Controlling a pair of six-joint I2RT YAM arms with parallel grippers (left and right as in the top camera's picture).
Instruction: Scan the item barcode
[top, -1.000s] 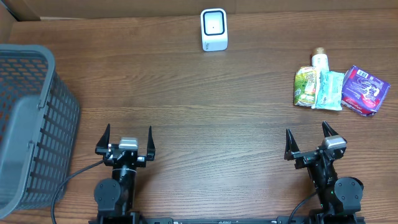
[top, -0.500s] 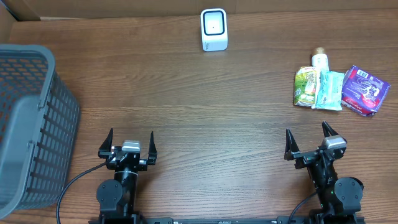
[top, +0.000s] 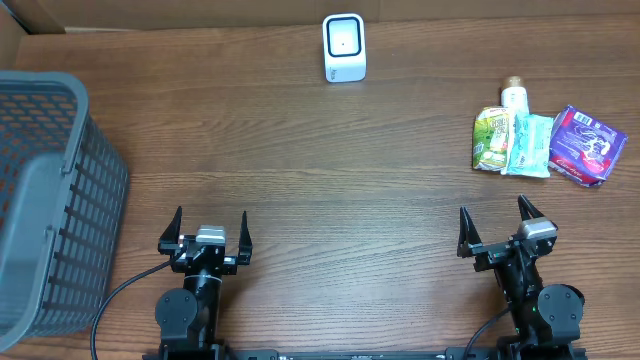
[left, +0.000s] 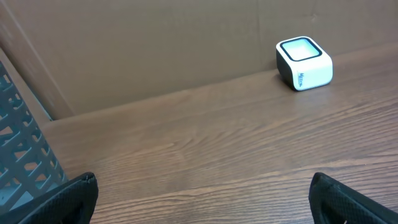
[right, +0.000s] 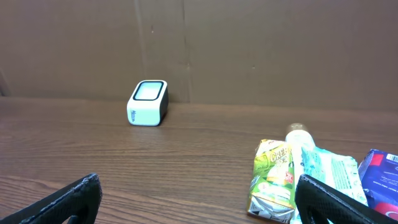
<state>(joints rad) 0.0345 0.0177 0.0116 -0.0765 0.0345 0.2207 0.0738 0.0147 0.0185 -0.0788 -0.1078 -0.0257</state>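
A white barcode scanner (top: 344, 47) with a pale, black-rimmed face stands at the far middle of the table; it also shows as the scanner (left: 304, 63) in the left wrist view and the scanner (right: 148, 102) in the right wrist view. At the far right lie a green pouch (top: 491, 139), a teal packet (top: 529, 146), a purple packet (top: 587, 146) and a small bottle (top: 514, 95). My left gripper (top: 210, 232) rests open near the front left, empty. On the front right my right gripper (top: 499, 226) is open too, well short of the green pouch (right: 276, 179).
A grey mesh basket (top: 48, 200) stands at the left edge, close to the left arm. A cardboard wall (right: 199, 43) backs the table behind the scanner. Bare wooden tabletop (top: 330, 190) spans between both grippers and the scanner.
The left gripper has shifted slightly toward the front and right, then stayed still. The right arm and the items have not moved.
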